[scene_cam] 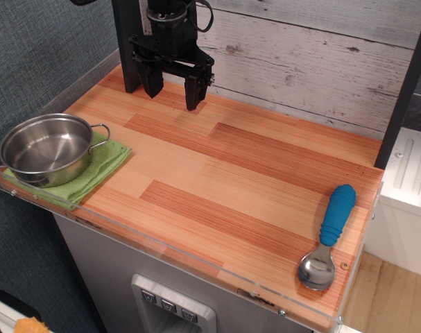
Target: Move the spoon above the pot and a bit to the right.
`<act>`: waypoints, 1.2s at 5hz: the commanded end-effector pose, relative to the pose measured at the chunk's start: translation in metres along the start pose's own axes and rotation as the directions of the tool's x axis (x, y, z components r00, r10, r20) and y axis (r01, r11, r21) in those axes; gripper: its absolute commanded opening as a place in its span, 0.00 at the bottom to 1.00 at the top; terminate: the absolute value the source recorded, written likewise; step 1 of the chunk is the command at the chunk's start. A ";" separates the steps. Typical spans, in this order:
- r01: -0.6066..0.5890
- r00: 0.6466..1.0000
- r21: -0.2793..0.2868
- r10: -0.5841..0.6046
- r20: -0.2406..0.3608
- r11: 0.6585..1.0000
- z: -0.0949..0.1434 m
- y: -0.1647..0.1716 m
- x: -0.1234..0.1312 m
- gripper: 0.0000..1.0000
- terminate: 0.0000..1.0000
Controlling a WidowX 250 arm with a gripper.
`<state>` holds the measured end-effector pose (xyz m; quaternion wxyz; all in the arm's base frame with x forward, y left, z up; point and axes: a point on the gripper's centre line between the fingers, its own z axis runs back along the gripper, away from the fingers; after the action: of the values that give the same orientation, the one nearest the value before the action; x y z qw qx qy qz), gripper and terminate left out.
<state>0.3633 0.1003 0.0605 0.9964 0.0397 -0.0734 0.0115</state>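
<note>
Well apart, spoon [327,238] hugs the front-right edge; pot [46,148] far left; claw [173,91] spread, empty.

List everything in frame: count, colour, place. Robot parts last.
pot: 1, shiny steel, empty, far left of the table, sitting on the cloth
cloth: 1, green, folded, under the pot at the left edge
spoon: 1, blue handle and metal bowl, front right corner of the table, bowl toward the front edge
table: 1, striped light and reddish wood with a clear edge guard
back wall: 1, whitewashed grey planks behind the table
white unit: 1, right of the table, only partly in view
gripper: 1, black, above the back left of the table, fingers open, holding nothing
</note>
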 end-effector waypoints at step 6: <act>0.041 0.999 -0.095 -0.039 0.025 0.995 0.044 -0.117 -0.050 1.00 0.00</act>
<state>0.3074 -0.0217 0.0691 0.9983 -0.0063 -0.0565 -0.0109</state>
